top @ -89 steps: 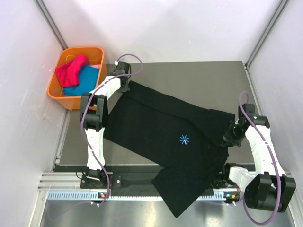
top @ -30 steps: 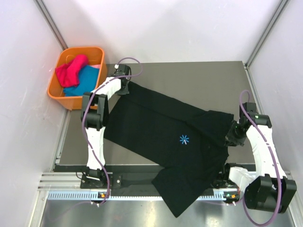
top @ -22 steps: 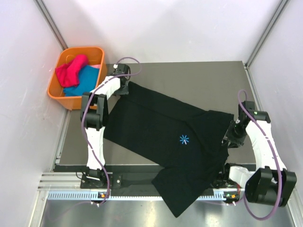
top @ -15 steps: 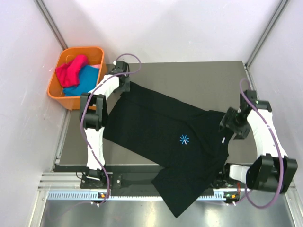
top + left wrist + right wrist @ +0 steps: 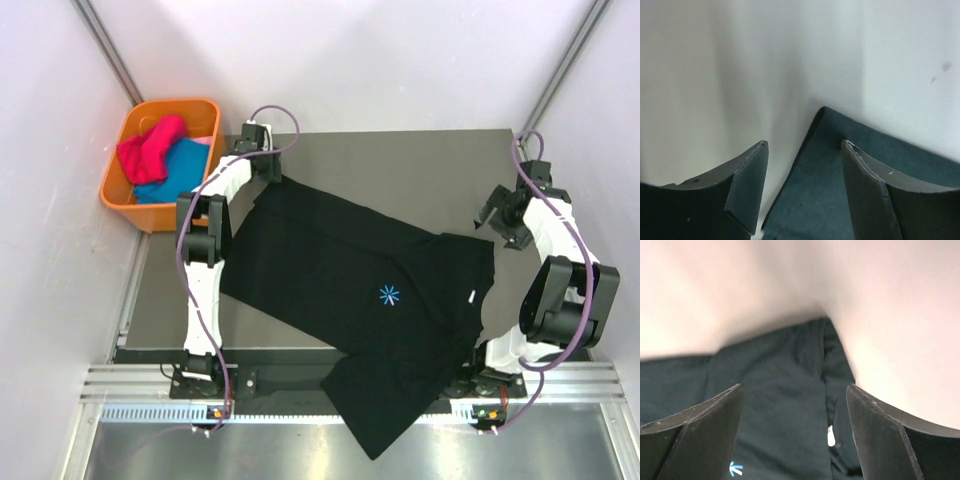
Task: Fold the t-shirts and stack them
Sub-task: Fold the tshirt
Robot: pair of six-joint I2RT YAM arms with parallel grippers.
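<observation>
Across the middle of the overhead frame, the black shirt [image 5: 360, 300] lies spread on the table [image 5: 400, 165], running from upper left to lower right. Its small blue star print [image 5: 388, 294] faces up, and its lower end hangs over the near edge at the bottom of the frame. At the upper left sits the orange basket [image 5: 170, 103], with the pink shirt [image 5: 150, 148] and the teal shirt [image 5: 185, 168] bundled inside.

We see the left gripper [image 5: 270, 178] hovering at the shirt's upper-left corner, jaws apart, and its wrist view shows the dark cloth between the fingers [image 5: 747, 185]. At the right of the frame, the right gripper [image 5: 502, 225] hangs just beyond the shirt's right edge, also spread wide and empty. Its wrist view looks down on the cloth.

We judge the laying-out step finished and the first fold not yet begun. The next move calls for each gripper to drop onto an edge of the cloth and pinch a single layer. We would probably pull the overhanging end up onto the table before folding, since the shirt lies askew.
</observation>
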